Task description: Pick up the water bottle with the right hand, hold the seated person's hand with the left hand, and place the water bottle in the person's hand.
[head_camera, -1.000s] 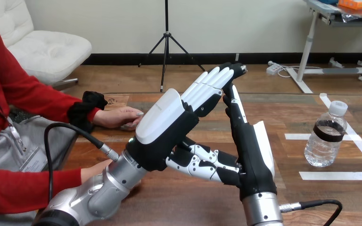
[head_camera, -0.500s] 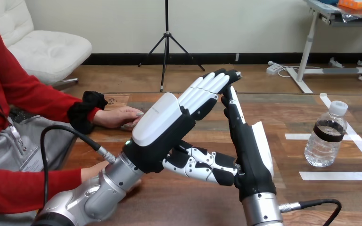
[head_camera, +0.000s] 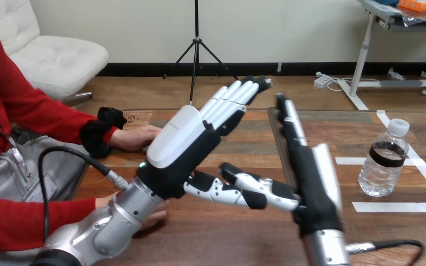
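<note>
Near edge: the left forearm comes in low at the left, and the person's near hand (head_camera: 154,209) is partly hidden just under its wrist; contact can't be told. Right hand (head_camera: 317,185) is over mid-desk (head_camera: 227,238), edge-on, fingers straight and together, holding nothing. Left hand (head_camera: 180,138) is raised beside it, fingers straight and together, also empty. The thumbs crowd the gap between the palms.

Farther back, the person's far hand (head_camera: 140,136) lies flat at the left. The water bottle (head_camera: 383,160) stands upright at the right by the white tape lines (head_camera: 399,206), well apart from both hands. Nothing is picked up yet.

Risks:
- The thumbs could snag as the hands part.
- A sideways reach with straight fingers could tip the light bottle.
- The left forearm could press on the near hand.
- The left hand could overshoot the far hand.
</note>
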`<state>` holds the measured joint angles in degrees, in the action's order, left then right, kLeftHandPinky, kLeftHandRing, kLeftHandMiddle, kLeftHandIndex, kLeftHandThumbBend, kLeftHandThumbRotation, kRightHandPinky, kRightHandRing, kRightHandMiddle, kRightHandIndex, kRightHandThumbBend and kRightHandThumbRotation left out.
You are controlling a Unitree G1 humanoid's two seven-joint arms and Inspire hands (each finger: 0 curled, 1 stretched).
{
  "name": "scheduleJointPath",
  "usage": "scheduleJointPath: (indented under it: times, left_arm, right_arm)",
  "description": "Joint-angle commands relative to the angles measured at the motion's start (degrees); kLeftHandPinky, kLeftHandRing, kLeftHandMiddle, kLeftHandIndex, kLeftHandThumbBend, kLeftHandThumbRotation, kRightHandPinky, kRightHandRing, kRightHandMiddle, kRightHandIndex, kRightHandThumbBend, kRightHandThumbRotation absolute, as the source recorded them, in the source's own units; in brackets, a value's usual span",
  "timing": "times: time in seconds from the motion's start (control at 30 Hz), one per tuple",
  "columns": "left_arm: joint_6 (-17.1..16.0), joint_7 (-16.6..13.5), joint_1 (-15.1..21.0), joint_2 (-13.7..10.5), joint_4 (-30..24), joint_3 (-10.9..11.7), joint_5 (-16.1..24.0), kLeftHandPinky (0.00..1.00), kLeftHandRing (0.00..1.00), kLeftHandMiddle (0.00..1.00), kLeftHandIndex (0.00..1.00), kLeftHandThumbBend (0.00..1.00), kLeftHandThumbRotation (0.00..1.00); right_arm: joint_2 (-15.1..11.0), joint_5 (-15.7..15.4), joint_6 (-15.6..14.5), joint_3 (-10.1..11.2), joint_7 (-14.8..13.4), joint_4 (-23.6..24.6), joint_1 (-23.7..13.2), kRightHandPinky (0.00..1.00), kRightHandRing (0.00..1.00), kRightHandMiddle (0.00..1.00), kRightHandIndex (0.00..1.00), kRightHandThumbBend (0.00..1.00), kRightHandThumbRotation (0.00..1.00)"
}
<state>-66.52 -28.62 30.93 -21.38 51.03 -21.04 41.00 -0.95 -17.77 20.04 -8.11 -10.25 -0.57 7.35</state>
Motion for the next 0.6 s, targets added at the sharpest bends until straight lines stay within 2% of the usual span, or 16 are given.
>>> scheduleJointPath:
  times: [0.0, 0.27, 0.57]
  left_arm:
    - [0.68, 0.04, 0.61, -1.51, -0.40, 2.22, -1.89, 1.00, 1.00, 1.00, 1.00, 1.00, 0.76]
    - [-0.76, 0.52, 0.25, -1.49, 0.53, 2.68, -3.35, 1.00, 1.00, 1.00, 1.00, 1.00, 0.72]
    - [-3.37, 4.18, -0.29, -0.99, 2.34, 2.87, -7.59, 1.00, 1.00, 1.00, 1.00, 1.00, 0.69]
  right_arm:
    - [-1.90, 1.94, 2.24, 3.26, -0.30, 2.53, 0.09, 0.97, 1.00, 1.00, 1.00, 1.00, 0.41]
    - [-3.32, 4.83, 3.64, 5.18, 0.77, 3.12, 1.78, 0.91, 1.00, 1.00, 1.00, 1.00, 0.41]
    - [-4.78, 7.08, 6.93, 7.04, 1.61, 2.31, 3.30, 0.84, 0.99, 0.99, 0.99, 1.00, 0.41]
